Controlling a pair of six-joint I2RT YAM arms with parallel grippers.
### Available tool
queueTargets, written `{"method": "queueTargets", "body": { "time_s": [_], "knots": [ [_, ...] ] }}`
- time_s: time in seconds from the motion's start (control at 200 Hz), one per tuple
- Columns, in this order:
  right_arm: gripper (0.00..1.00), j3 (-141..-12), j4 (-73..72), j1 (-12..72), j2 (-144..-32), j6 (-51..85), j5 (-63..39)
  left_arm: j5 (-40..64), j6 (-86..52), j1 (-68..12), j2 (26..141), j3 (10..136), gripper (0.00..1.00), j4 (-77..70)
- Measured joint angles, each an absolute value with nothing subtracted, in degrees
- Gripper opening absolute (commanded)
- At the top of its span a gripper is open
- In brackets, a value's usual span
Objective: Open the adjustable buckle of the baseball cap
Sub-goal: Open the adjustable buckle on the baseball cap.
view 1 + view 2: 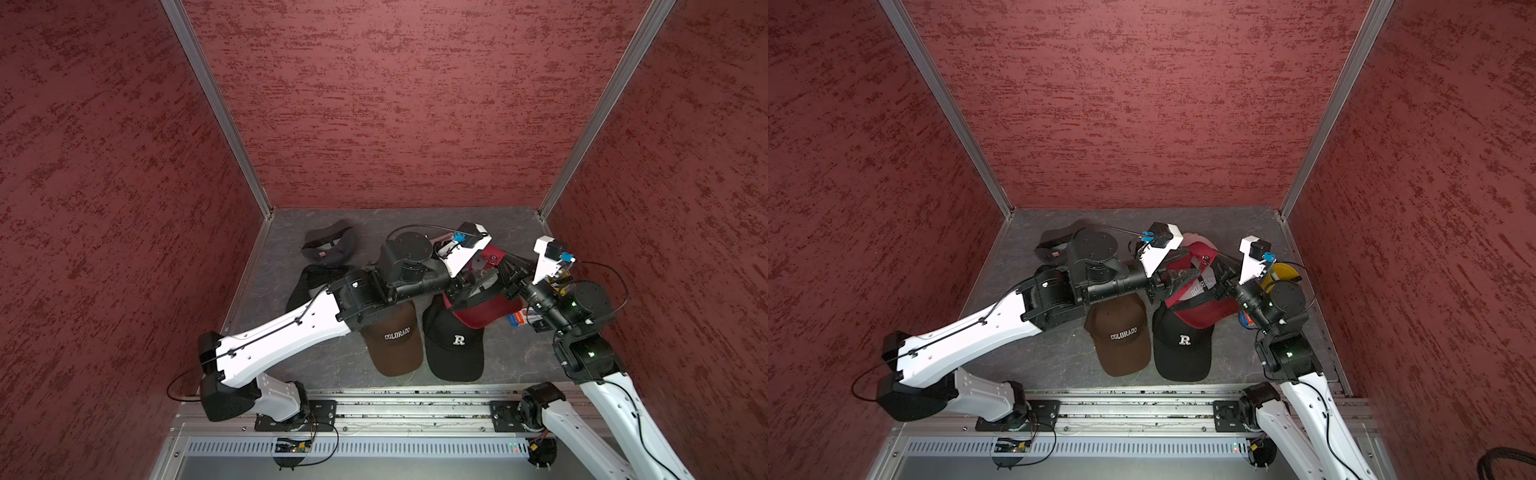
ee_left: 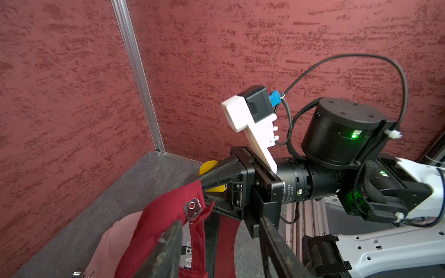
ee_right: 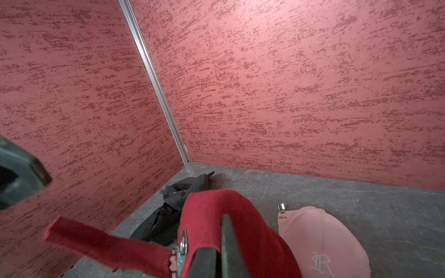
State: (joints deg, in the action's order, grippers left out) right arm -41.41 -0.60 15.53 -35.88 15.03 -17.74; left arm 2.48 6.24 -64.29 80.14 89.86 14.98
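Observation:
A red baseball cap (image 1: 478, 313) (image 1: 1200, 309) hangs above the table between both arms. My right gripper (image 3: 218, 252) (image 1: 505, 270) is shut on the cap's back band, just beside the silver buckle (image 3: 183, 245) (image 2: 192, 209) (image 1: 493, 258). The red strap (image 3: 108, 245) runs out of the buckle, its free end loose in the air. My left gripper (image 2: 220, 221) (image 1: 1183, 276) stands open right in front of the buckle. Its fingers are apart on either side of the strap (image 2: 201, 240) and pinch nothing.
On the grey table lie a brown COLORADO cap (image 1: 395, 340), a black R cap (image 1: 457, 345), a pink cap (image 3: 320, 240) and dark caps (image 1: 328, 245) at the back left. A yellow roll (image 1: 1281, 272) sits behind the right wrist. Red walls stand close on three sides.

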Motion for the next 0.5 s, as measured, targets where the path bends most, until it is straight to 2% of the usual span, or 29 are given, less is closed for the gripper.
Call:
{"method": "queueTargets", "body": {
  "time_s": [0.16, 0.501],
  "knots": [
    [0.0, -41.58, -0.56, 15.53, -36.4, 15.0, -17.98, 1.63, 5.91, -64.05, 77.47, 86.83, 0.45, 13.34],
    [0.0, -42.5, -0.43, 15.53, -37.23, 15.03, -19.59, 3.6, 4.1, -62.24, 84.18, 84.79, 0.47, 13.06]
  ]
}}
